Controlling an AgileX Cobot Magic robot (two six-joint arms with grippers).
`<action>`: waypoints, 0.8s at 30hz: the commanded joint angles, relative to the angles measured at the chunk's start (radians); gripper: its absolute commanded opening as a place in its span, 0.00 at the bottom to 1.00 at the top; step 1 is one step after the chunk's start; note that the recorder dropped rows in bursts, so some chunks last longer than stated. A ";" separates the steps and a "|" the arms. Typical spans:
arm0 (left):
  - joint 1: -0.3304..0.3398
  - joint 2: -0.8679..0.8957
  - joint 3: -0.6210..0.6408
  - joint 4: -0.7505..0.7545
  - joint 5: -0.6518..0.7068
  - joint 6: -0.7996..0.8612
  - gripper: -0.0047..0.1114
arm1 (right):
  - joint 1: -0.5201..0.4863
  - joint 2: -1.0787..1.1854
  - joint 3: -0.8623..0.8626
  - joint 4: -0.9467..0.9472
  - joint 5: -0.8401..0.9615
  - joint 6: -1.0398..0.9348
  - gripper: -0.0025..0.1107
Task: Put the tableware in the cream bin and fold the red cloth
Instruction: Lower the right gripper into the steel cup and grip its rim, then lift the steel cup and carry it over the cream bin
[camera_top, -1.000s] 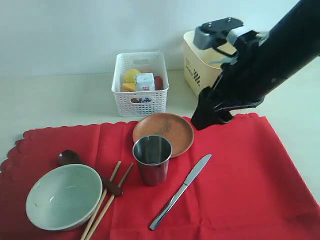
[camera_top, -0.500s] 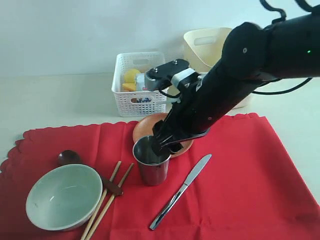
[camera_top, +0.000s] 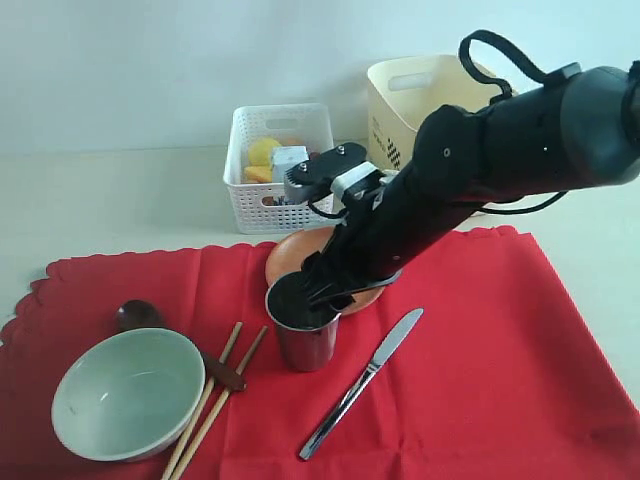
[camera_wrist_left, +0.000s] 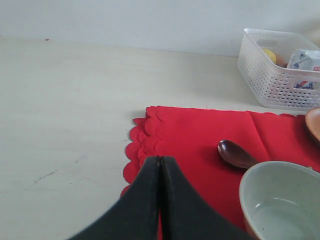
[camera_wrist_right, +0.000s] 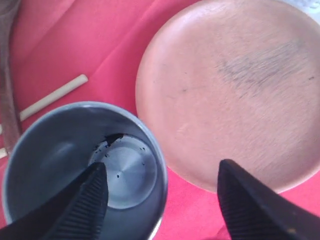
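- The steel cup (camera_top: 305, 330) stands upright on the red cloth (camera_top: 480, 340), just below the middle of the exterior view. Its rim is just beside the round brown plate (camera_top: 285, 262).
- The step in hand looks like the pick-up of the cup, the first piece of tableware for the cream bin (camera_top: 400, 110) at the upper right.
- The right pincer (camera_wrist_right: 160, 167) is wide open astride the cup's wall. One finger (camera_wrist_right: 85, 200) is inside the cup and the other (camera_wrist_right: 250, 200) is outside, over the plate's edge. It grips nothing.
- The next move likely calls for closing on the wall, a straight lift, then a carry to the bin.
- The bowl (camera_top: 128, 392), spoon (camera_top: 140, 316), chopsticks (camera_top: 215, 395) and knife (camera_top: 365, 380) lie on the cloth, so the fold must wait.
- The left pincer (camera_wrist_left: 160, 162) is closed and empty, above the cloth's scalloped edge near the bare desk (camera_wrist_left: 65, 110).
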 joint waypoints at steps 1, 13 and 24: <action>-0.005 -0.006 0.000 0.000 -0.008 -0.004 0.05 | 0.001 0.023 0.002 -0.007 -0.019 0.003 0.54; -0.005 -0.006 0.000 0.000 -0.008 -0.004 0.05 | 0.001 0.032 0.002 -0.007 -0.028 0.003 0.07; -0.005 -0.006 0.000 0.000 -0.008 -0.004 0.05 | 0.001 -0.005 0.002 0.025 -0.019 0.007 0.02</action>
